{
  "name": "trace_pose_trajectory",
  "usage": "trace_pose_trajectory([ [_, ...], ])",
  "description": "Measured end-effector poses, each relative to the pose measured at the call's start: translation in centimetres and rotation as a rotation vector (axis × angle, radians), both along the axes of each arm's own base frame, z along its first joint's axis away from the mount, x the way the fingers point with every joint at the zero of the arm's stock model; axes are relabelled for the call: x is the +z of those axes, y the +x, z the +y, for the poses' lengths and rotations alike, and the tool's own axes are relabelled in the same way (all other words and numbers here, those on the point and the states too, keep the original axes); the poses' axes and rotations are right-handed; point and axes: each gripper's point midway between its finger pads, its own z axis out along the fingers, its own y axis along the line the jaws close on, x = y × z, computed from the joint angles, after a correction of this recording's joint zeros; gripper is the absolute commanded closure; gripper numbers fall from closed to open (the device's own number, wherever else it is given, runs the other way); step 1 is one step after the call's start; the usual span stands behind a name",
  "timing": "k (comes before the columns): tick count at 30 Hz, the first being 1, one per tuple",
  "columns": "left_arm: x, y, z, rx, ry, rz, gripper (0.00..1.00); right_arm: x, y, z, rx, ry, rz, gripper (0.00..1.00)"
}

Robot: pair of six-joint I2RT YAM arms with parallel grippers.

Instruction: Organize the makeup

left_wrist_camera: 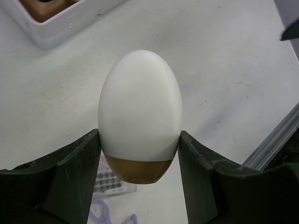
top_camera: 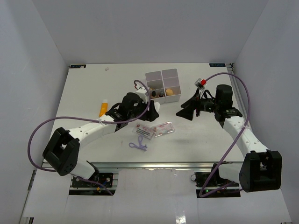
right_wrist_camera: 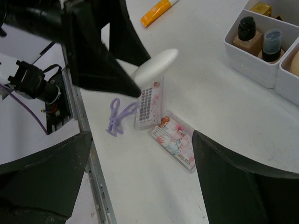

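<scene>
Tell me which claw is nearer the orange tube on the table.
Left. The left claw, holding the white egg-shaped piece, sits right of the orange tube; the open right claw is much farther right.

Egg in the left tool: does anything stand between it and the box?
Nothing visible does. The left tool grips the egg, and only bare table lies between it and the box.

Your left arm [top_camera: 88,133] stretches from the near left corner toward the middle of the tabletop [top_camera: 93,88]. Your left gripper [left_wrist_camera: 140,136] is clamped on both sides of an egg-shaped sponge [left_wrist_camera: 140,102]. Your right arm [top_camera: 243,135] runs up along the right edge, wrist turned left. Your right gripper [top_camera: 187,108] is spread wide and faces the left one.
</scene>
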Motion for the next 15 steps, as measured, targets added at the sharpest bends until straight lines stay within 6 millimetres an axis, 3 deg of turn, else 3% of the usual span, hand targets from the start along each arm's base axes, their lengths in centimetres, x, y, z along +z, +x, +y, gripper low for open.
trace_pose_trajectory([
  [8, 0.3, -2.3, -5.6, -0.112, -0.008, -0.049, 0.95, -0.5, 3.4, 0.5, -0.167, -0.024, 0.209, 0.02],
  [12, 1.0, -2.0, -6.9, -0.123, -0.015, -0.080, 0.94, -2.1, 3.7, 0.4, -0.209, -0.040, 0.297, 0.05],
  [15, 1.5, -1.7, -7.5, -0.121, -0.014, -0.102, 0.93, -2.9, 3.8, 0.4, -0.230, -0.053, 0.341, 0.15],
])
